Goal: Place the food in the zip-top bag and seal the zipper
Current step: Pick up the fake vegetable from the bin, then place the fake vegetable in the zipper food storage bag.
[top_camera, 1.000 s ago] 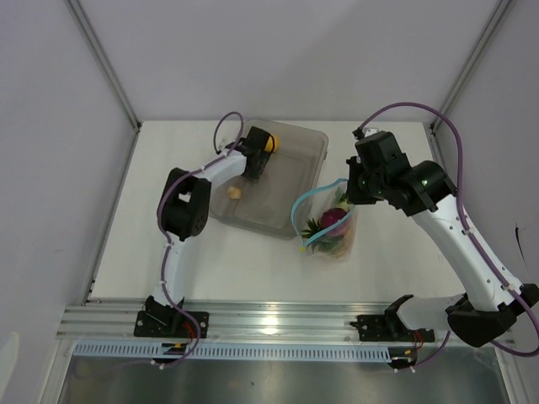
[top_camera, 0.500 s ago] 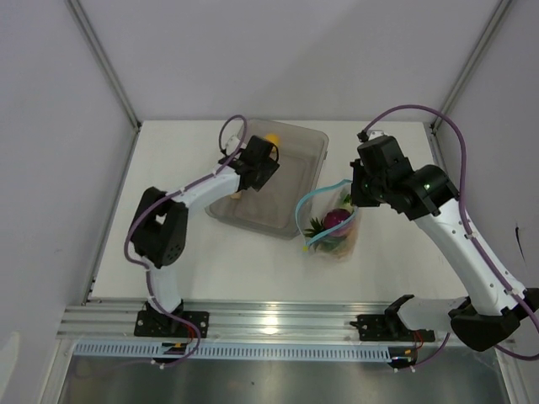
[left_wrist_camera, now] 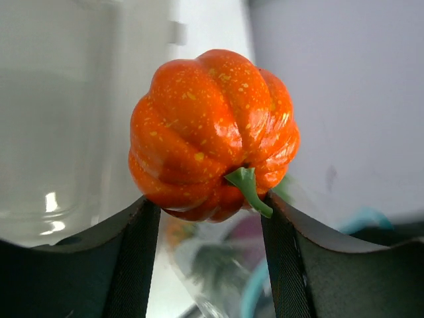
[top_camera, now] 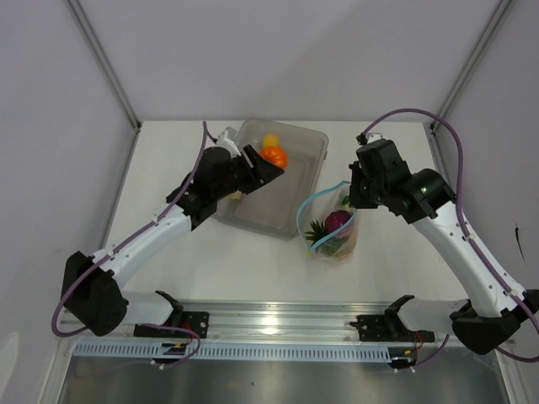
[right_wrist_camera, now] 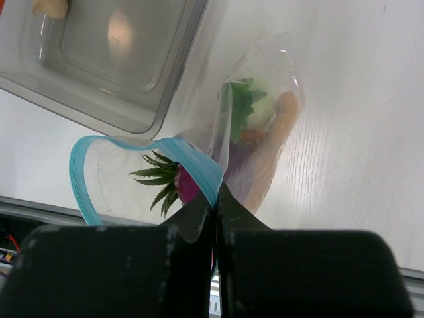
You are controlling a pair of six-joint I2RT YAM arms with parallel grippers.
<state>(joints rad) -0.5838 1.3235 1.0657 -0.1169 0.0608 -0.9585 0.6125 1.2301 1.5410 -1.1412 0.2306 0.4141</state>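
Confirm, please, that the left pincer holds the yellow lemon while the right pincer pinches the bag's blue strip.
Only the item is wrong: the left pincer holds the orange pumpkin, per the left wrist view, while the right pincer pinches the bag's blue strip.

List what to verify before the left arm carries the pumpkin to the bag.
1. The ribbed orange toy pumpkin is clamped in the left claw: ok.
2. The right claw pinches the light blue zipper strip: ok.
3. Mouth of the clear crinkly plastic bag held open: ok.
4. Pumpkin over that mouth: not ok, it hangs above the clear grey rectangular tray.
5. Room left inside the bag: cannot tell.
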